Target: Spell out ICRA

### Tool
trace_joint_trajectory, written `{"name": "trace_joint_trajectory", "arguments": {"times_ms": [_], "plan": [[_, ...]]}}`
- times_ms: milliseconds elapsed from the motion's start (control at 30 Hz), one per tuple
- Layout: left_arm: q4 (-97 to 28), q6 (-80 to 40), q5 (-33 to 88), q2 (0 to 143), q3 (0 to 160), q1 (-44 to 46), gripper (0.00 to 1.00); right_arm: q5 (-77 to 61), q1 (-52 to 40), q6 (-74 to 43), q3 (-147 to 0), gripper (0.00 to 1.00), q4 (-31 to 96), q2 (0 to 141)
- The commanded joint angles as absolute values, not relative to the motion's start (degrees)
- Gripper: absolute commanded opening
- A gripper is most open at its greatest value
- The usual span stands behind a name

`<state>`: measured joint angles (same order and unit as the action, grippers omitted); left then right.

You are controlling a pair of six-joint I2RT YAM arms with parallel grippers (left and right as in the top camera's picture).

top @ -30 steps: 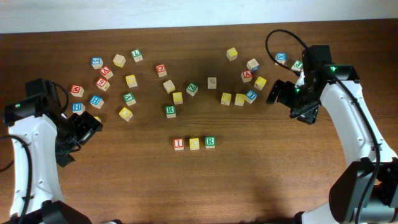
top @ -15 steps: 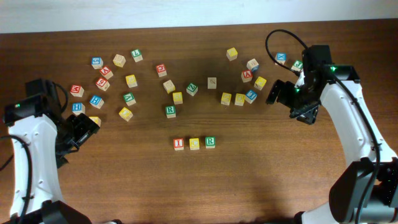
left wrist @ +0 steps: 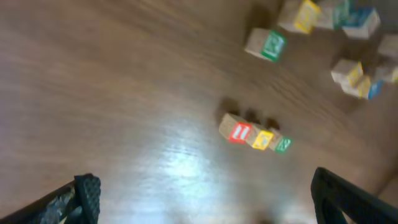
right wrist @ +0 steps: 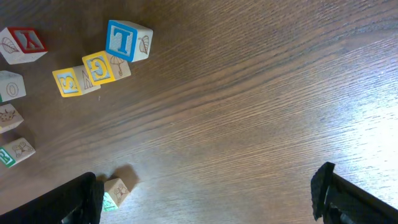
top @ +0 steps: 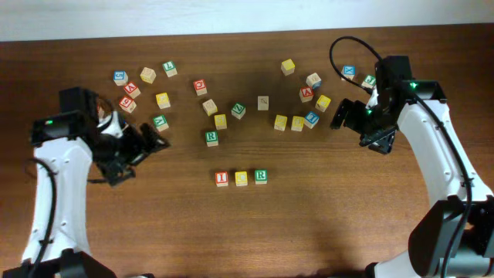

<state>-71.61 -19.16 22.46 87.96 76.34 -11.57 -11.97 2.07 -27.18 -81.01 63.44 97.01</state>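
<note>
Three blocks stand in a row at the table's centre: red I (top: 221,178), yellow C (top: 241,178), green R (top: 261,176). The row also shows blurred in the left wrist view (left wrist: 261,138). My left gripper (top: 137,154) is open and empty, left of the row and above the table (left wrist: 208,205). My right gripper (top: 361,127) is open and empty, right of the loose blocks (right wrist: 208,199). A red-lettered block (top: 306,94) that reads like an A lies in the right cluster.
Loose letter blocks are scattered along the far half of the table, in a left cluster (top: 147,75) and a right cluster (top: 297,122). In the right wrist view, a blue I block (right wrist: 124,40) and yellow G (right wrist: 99,67) lie ahead. A small block (right wrist: 115,191) sits by the left finger.
My left arm has swung up and to the right, from the table's left edge toward the centre, and now covers some left-cluster blocks. The right arm has not moved.
</note>
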Motion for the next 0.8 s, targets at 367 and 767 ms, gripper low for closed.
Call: {"name": "trace_joint_trajectory", "arguments": {"times_ms": [367, 767], "plan": [[-63.16, -28.03, -13.39, 87.24, 76.79, -10.55, 0.99, -12.43, 1.91, -27.22, -81.91, 0.98, 63.46, 95.9], [-66.37, -28.01, -3.79, 87.24, 75.59, -26.3, 0.99, -12.4, 1.91, -27.22, -81.91, 0.98, 63.48, 95.9]]}}
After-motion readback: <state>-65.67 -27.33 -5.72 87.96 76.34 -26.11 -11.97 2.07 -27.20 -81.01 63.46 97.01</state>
